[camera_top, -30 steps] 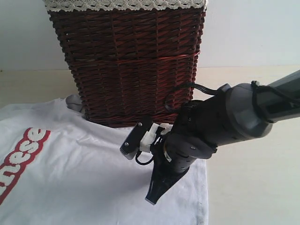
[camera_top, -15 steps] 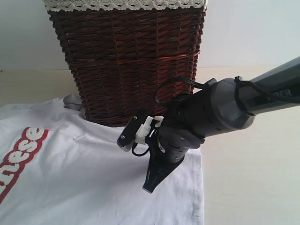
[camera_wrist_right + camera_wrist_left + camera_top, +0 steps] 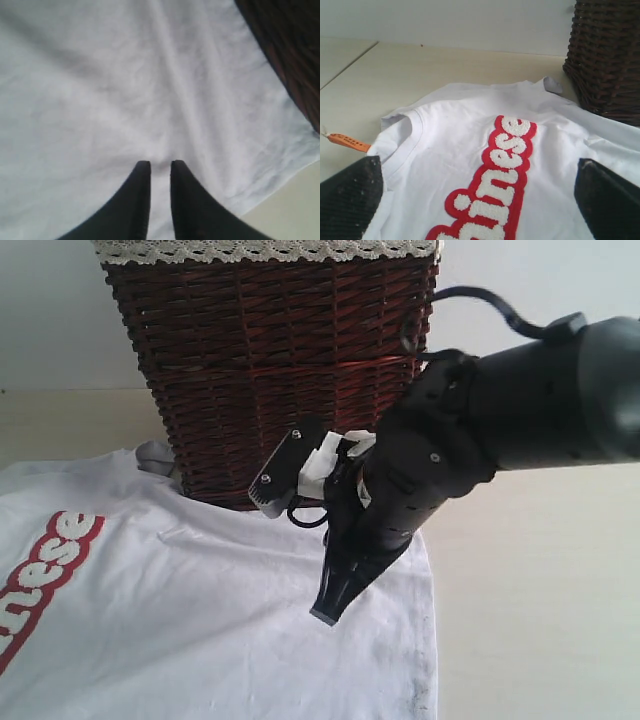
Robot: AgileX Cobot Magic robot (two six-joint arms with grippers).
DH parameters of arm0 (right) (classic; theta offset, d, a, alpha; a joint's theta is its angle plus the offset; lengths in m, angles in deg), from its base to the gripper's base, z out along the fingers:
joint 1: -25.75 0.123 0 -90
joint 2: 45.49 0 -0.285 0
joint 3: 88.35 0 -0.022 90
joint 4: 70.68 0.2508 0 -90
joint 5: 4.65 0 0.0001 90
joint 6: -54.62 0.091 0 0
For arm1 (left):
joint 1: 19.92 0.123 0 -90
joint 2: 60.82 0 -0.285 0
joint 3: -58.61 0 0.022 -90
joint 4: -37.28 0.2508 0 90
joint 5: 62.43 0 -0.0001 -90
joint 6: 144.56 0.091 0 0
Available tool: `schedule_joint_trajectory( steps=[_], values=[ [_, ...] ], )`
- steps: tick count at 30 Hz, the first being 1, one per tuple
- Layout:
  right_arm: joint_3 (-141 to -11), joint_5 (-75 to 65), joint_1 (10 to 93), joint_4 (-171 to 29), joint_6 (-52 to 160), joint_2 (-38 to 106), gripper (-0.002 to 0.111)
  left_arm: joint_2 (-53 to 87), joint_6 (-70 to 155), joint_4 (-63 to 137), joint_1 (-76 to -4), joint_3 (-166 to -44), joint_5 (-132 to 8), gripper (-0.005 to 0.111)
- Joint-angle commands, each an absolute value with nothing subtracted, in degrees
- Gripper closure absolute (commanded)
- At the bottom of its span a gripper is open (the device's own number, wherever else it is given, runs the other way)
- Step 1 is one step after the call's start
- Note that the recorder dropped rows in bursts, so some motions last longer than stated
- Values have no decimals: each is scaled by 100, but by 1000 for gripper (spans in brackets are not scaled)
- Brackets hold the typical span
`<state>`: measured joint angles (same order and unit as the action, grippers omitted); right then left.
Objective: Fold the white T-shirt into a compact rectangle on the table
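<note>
The white T-shirt (image 3: 150, 620) lies spread flat on the table (image 3: 530, 620), its red patch of fuzzy white letters (image 3: 45, 570) at the left. My right gripper (image 3: 325, 612) points down over the shirt's right part, near its edge. In the right wrist view its jaws (image 3: 160, 164) stand a narrow gap apart, with only smooth cloth (image 3: 100, 90) seen beneath and nothing held. My left gripper (image 3: 480, 200) is wide open well above the table, one black finger (image 3: 350, 200) on each side of the red patch (image 3: 500, 180). An orange tag (image 3: 347, 141) lies beside the collar.
A tall brown wicker basket (image 3: 270, 370) with a white lace rim stands right behind the shirt, close to my right arm. The same basket (image 3: 610, 55) shows in the left wrist view. Bare cream tabletop (image 3: 420, 70) stretches beyond the collar and right of the shirt.
My right gripper has lifted up from the shirt and its jaws have parted a little. The right arm has swung higher. The shirt has stayed flat.
</note>
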<state>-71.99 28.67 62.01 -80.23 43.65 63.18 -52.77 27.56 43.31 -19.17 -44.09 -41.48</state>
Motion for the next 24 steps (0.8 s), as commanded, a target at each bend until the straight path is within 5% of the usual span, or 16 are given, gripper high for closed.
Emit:
schedule_joint_trajectory(
  steps=[1, 7, 24],
  values=[
    [-7207, 3703, 6177, -7252, 3140, 6022, 70, -5303, 2774, 4304, -1949, -4417, -4215, 2],
    [-7051, 5527, 6177, -7114, 2894, 5971, 40, -5303, 2774, 4304, -1949, -4417, -4215, 2],
    [-6132, 3683, 6177, -6912, 1902, 6382, 28, -5303, 2785, 4304, -1949, -4417, -4215, 2]
  ],
)
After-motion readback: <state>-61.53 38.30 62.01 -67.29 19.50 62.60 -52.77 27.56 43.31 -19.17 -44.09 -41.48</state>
